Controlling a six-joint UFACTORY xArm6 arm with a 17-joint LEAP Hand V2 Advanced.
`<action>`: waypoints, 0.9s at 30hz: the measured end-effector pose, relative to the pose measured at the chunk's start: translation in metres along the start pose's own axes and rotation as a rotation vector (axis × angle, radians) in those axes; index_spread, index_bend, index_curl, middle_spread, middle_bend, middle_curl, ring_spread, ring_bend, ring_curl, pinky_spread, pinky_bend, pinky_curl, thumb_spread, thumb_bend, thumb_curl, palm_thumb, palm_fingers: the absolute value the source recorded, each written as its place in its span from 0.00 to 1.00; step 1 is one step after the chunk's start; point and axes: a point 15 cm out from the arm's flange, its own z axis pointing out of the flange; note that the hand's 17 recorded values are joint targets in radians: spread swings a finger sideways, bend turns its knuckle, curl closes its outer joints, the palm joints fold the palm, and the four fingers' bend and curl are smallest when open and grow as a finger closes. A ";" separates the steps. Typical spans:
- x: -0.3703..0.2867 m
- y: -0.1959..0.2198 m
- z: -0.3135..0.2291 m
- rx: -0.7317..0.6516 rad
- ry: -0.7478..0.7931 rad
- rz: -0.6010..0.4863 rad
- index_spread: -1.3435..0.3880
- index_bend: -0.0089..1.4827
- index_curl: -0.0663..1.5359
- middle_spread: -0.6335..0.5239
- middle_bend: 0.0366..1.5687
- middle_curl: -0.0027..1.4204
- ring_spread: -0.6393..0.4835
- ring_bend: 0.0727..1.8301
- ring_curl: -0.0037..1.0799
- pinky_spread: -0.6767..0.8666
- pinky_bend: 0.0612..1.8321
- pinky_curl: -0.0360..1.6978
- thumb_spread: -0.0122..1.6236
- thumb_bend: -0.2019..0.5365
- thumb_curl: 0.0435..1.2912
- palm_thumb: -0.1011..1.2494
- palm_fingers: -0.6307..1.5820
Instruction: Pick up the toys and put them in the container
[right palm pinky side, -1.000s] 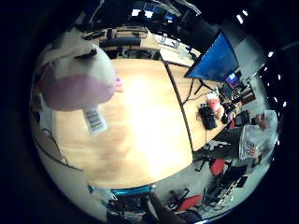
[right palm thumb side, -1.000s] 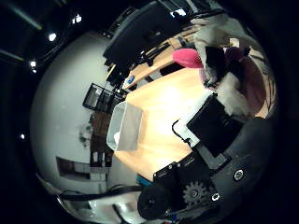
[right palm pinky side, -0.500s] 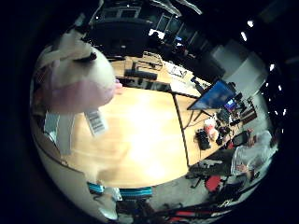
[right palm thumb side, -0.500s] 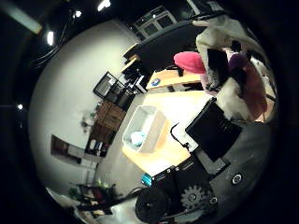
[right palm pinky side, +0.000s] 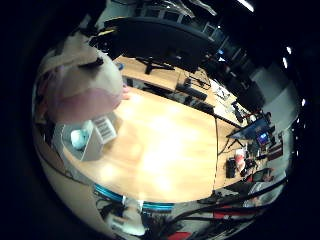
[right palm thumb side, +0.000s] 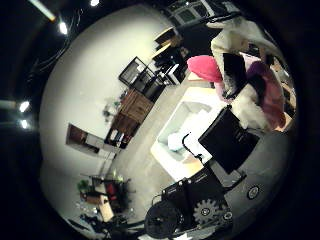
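Note:
My hand (right palm thumb side: 226, 140) is shut on a soft plush toy (right palm thumb side: 250, 75) of cream, pink and purple parts, held up in the air. A black finger (right palm thumb side: 232, 72) lies across the toy. In the right little finger side palm view the toy (right palm pinky side: 82, 84) is close to the palm, with a white tag (right palm pinky side: 103, 128) hanging from it. The clear container (right palm thumb side: 186, 130) stands on the wooden table (right palm pinky side: 170, 140), below and beside the toy. A light blue thing (right palm pinky side: 78, 138) lies inside the container.
Desks with dark monitors (right palm pinky side: 165, 40) stand behind the table. Shelves and a cabinet (right palm thumb side: 135, 95) stand by the pale wall. Office chairs and a lit screen (right palm pinky side: 258, 128) lie beyond the table's far end.
The hand has carried the toy across the table towards the container. The container now shows larger and closer in the thumb side view and has come into the little finger side view.

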 end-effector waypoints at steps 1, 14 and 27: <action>-0.005 -0.003 0.007 -0.006 -0.003 -0.009 0.56 0.76 0.73 0.18 0.71 0.90 0.31 0.76 0.87 0.32 0.91 0.39 0.65 0.33 0.82 0.87 0.66; -0.055 -0.010 0.047 -0.074 -0.076 -0.109 0.56 0.75 0.73 0.19 0.71 0.90 0.30 0.75 0.89 0.31 0.89 0.41 0.65 0.30 0.85 0.87 0.66; -0.119 -0.003 0.066 -0.133 -0.114 -0.231 0.56 0.75 0.73 0.20 0.70 0.90 0.30 0.74 0.90 0.31 0.88 0.42 0.66 0.28 0.87 0.88 0.67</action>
